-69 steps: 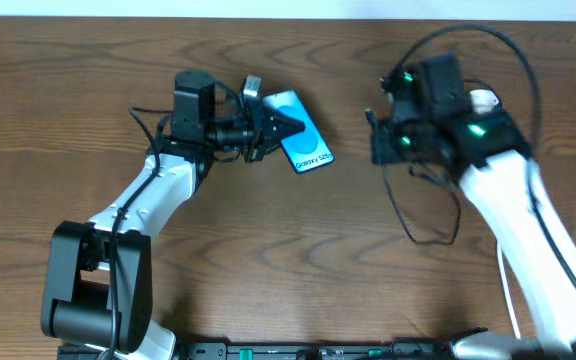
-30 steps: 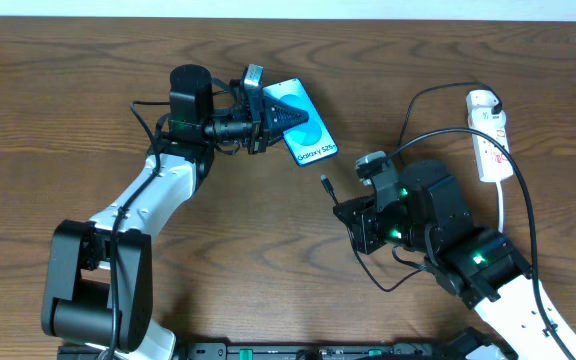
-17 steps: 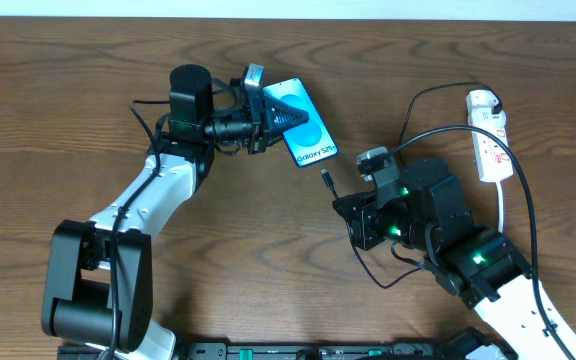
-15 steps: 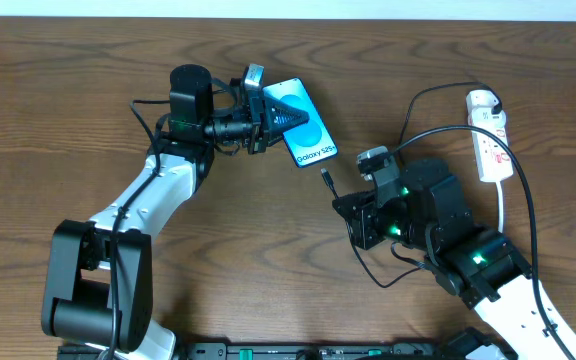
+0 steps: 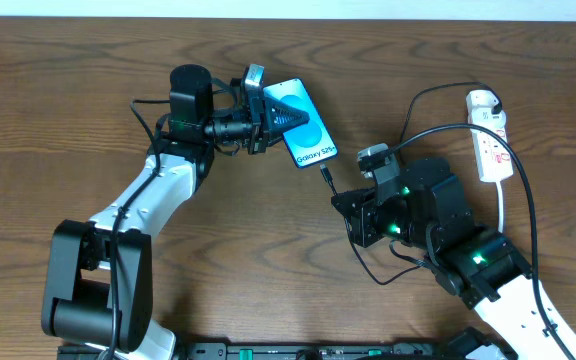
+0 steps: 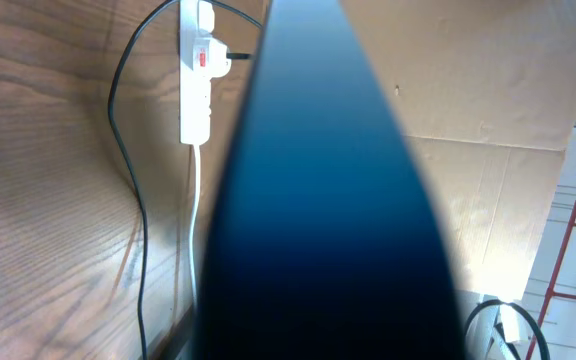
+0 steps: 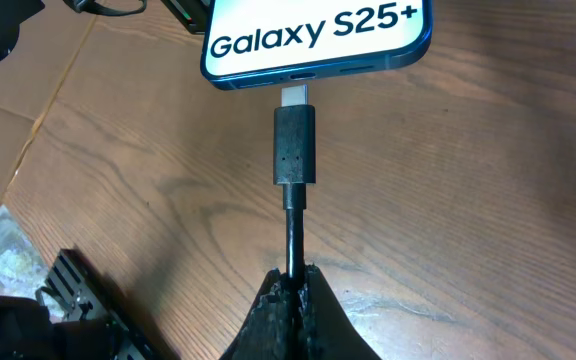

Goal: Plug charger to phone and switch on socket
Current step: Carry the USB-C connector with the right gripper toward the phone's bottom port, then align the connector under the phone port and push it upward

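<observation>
Phone: a slim handset (image 5: 303, 123) with a cyan screen lies above the middle of the overhead frame, tilted. Its lower end shows the white band "Galaxy S25+" (image 7: 318, 35).
Left pincer: (image 5: 286, 118) closed on the phone's upper-left end, with one dark finger lying across the screen. In the left wrist view the phone is a blurred dark blue mass that hides the middle of the frame.
Right pincer: (image 5: 353, 215) at lower right of the phone, pinched shut on the charger's thin black cable (image 7: 294, 285).
Charger: its plug tip (image 7: 294, 160) stands in line with the phone's bottom edge, and its silver end is at the port. Some metal is exposed; how deep it sits I cannot tell.
Socket: a white power strip (image 5: 489, 140) at the upper right of the bench (image 5: 68, 120), well apart from the phone. It has a red switch, and a black plug (image 6: 233, 60) sits in its end.
Around: the charger's black cable loops between the right arm and the socket, beside the white cord (image 5: 505, 215). A cardboard panel (image 6: 488, 100) stands beyond the bench.
</observation>
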Tool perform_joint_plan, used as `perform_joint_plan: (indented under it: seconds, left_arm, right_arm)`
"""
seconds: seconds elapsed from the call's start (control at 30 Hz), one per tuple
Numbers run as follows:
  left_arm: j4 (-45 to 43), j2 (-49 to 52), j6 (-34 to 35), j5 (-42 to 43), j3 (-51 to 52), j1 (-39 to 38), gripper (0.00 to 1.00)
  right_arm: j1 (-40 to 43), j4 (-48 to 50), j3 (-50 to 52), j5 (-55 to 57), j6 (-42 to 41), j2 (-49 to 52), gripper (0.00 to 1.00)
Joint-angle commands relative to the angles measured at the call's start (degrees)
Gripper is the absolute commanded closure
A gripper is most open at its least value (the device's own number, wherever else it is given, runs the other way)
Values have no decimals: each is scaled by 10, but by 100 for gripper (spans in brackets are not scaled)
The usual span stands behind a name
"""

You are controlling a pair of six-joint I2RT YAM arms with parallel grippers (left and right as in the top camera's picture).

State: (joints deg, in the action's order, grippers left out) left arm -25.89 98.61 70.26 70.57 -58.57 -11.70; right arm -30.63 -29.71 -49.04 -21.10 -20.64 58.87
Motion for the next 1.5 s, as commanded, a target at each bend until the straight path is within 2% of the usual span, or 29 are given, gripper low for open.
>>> perform_joint_plan:
  seconds: [0.0, 1.47]
  left_arm:
    - [-6, 2, -10, 19, -13, 1, 93]
    - [-6, 2, 10, 19, -13, -12, 93]
  right_arm:
    - [-5, 2, 3, 2, -17, 2, 99]
    - [-4, 7, 3, 1, -21, 12, 99]
